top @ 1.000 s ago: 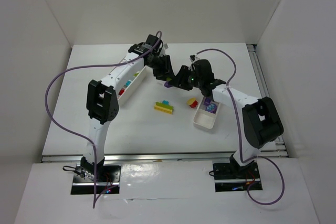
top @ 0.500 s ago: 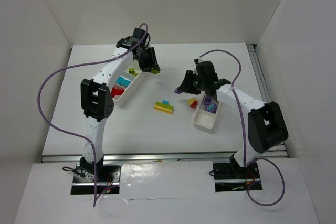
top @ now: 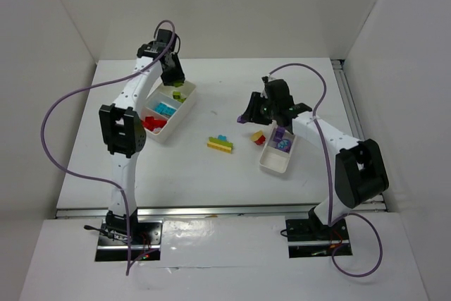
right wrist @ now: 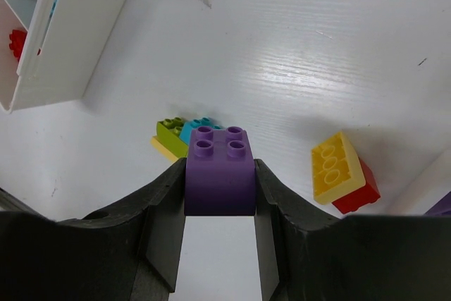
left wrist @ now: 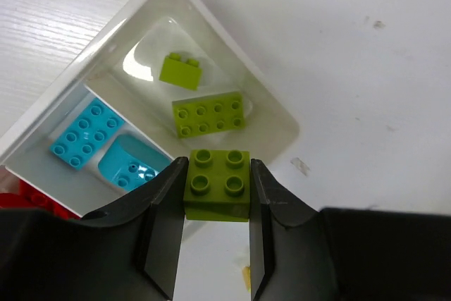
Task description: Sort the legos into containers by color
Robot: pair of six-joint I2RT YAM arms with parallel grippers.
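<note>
Lime green square plastic Lego brick (left wrist: 218, 185) is gripped in the left gripper (left wrist: 217, 206) jaws at the edge of the long white divided tray (left wrist: 278, 121), beside its end compartment, where two lime bricks (left wrist: 209, 114) lie. A purple square brick (right wrist: 220, 170) is clamped in the right gripper (right wrist: 220, 202) above loose bricks (right wrist: 343, 174).
</note>
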